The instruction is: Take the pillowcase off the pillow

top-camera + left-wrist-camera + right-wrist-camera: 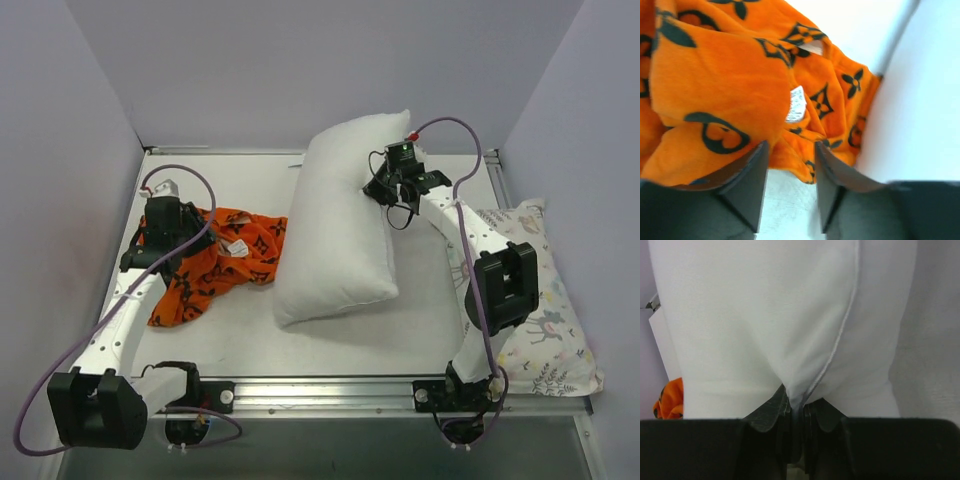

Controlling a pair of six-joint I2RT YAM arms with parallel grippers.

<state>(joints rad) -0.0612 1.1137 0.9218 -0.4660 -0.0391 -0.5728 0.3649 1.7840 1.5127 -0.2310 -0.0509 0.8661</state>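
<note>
At the left side of the white table [330, 345], the bright orange fabric pillowcase [215, 262] with black flower and star motifs lies crumpled in a flat heap, fully off the pillow. A small white label [797, 104] shows on its folds. The left gripper [791, 147] hangs low over the left part of this heap. Its two dark fingers [756, 175] are spread apart and they hold nothing. The orange cloth lies just past the fingertips, and bare table shows in the gap between them. The right edge of the pillowcase reaches the side of the large plump plain white rectangular pillow [340, 220], which lies at the middle of the table with its long side running from near to far. Partway along the right long side of this pillow, the right gripper [796, 407] has its jaws pressed together and pinches a fold of the white cover beside a seam. Further right, a smaller white cushion with pastel animal print [545, 320] lies along the right edge of the table, beside the right arm.
</note>
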